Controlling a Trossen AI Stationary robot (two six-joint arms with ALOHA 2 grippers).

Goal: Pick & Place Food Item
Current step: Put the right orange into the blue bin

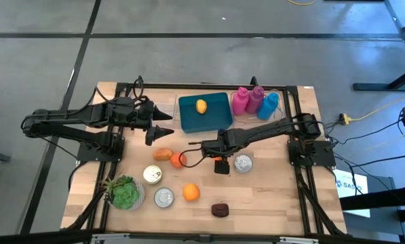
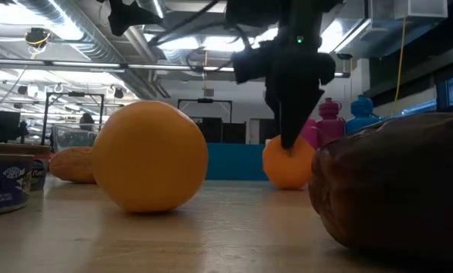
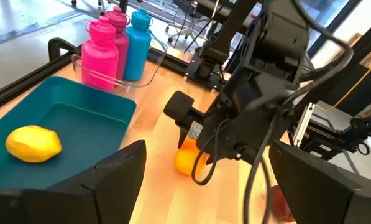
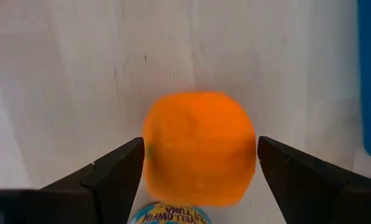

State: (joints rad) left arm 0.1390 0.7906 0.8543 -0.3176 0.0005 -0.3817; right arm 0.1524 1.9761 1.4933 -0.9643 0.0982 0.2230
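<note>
A small orange (image 4: 199, 148) rests on the wooden table just left of a tin can (image 1: 243, 163). My right gripper (image 4: 201, 146) points down over it, open, one finger on the orange's near side and one on its far side; in the low view a finger (image 2: 290, 125) reaches down to the orange's top (image 2: 289, 163). In the high view this orange (image 1: 219, 160) shows beneath the right wrist. My left gripper (image 1: 167, 120) waits open above the table's left side, beside the teal tray (image 1: 188, 118), which holds a yellow fruit (image 1: 201, 106).
A second orange fruit (image 1: 177, 160) and a brown bun (image 1: 163, 154) lie left of my right gripper. Nearer the front are an orange (image 1: 190, 192), two cans (image 1: 152, 175), a dark brown item (image 1: 220, 209) and a potted plant (image 1: 124, 192). Pink and blue bottles (image 1: 255, 102) stand at the back.
</note>
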